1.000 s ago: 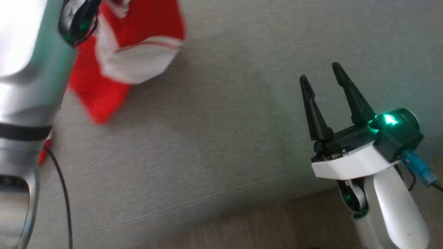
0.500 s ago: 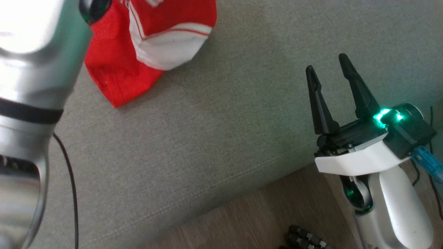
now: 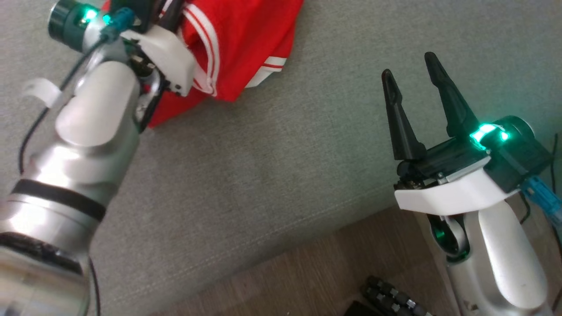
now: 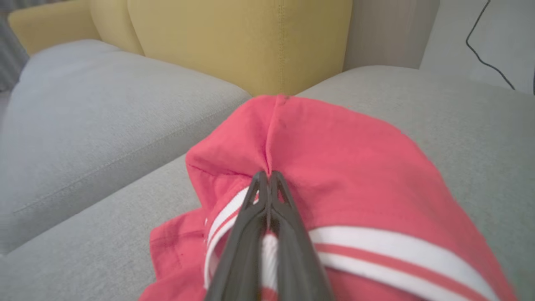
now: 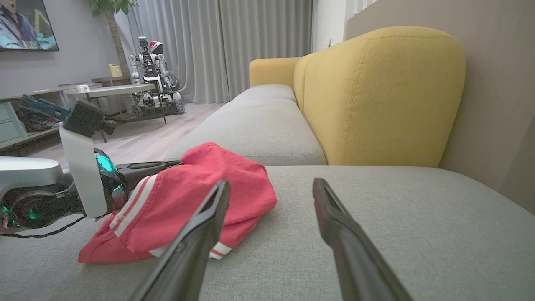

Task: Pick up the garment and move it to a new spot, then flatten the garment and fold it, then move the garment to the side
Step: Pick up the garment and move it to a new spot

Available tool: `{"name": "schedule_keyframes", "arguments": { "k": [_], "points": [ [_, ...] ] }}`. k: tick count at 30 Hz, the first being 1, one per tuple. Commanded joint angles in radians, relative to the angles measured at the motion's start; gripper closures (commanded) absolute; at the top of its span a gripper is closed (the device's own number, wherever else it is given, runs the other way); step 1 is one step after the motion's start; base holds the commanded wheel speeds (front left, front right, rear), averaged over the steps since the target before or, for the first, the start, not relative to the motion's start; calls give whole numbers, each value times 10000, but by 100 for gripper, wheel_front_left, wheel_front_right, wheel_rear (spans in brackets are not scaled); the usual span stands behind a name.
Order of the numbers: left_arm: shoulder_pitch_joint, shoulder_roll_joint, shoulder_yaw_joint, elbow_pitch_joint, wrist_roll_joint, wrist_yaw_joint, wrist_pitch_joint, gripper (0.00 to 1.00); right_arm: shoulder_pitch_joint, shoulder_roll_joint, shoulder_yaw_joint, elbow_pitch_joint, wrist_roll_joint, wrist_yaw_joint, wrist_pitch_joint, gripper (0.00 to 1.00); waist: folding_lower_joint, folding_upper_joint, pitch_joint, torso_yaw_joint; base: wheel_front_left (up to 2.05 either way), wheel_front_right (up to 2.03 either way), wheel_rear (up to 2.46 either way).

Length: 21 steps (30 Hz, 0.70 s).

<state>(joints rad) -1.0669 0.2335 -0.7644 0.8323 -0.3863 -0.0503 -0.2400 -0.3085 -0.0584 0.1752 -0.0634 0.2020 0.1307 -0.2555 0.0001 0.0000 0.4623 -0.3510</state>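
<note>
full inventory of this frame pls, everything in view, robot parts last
garment: one, red with white stripes, bunched on the near seat cushion
seat cushions: two, grey, sofa
backrest: one, yellow, behind the cushions
floor: one, wood-look brown, in front of the sofa
black object: one, on the floor at the head view's bottom edge; can't tell what it is
curtains: one run, grey, far wall
second robot: one, white and dark, by the curtains
low table: one, pale top, beside that robot
screen: one, lit, on the wall
left gripper: one, dark, shut on the garment
right gripper: one, dark, open and empty, above the cushion near its front edge
</note>
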Motion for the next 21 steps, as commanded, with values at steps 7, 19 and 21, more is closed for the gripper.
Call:
{"name": "schedule_keyframes", "arguments": {
  "k": [7, 19, 21],
  "points": [
    [655, -410, 1122, -2786, 920, 1391, -213, 0, 169, 81, 107, -189, -382, 0, -63, 0, -1, 0, -547, 950, 0, 0, 0],
    [5467, -1134, 3067, -6134, 1543, 2156, -217, 0, 1027, 81, -279, 493, -1003, 0, -63, 0, -1, 0, -2477, 2997, 0, 0, 0],
    [5840, -1216, 3201, -6311, 1574, 2147, -217, 0, 1116, 81, -326, 547, -1028, 0, -63, 0, -1, 0, -2622, 3123, 0, 0, 0]
  ]
}}
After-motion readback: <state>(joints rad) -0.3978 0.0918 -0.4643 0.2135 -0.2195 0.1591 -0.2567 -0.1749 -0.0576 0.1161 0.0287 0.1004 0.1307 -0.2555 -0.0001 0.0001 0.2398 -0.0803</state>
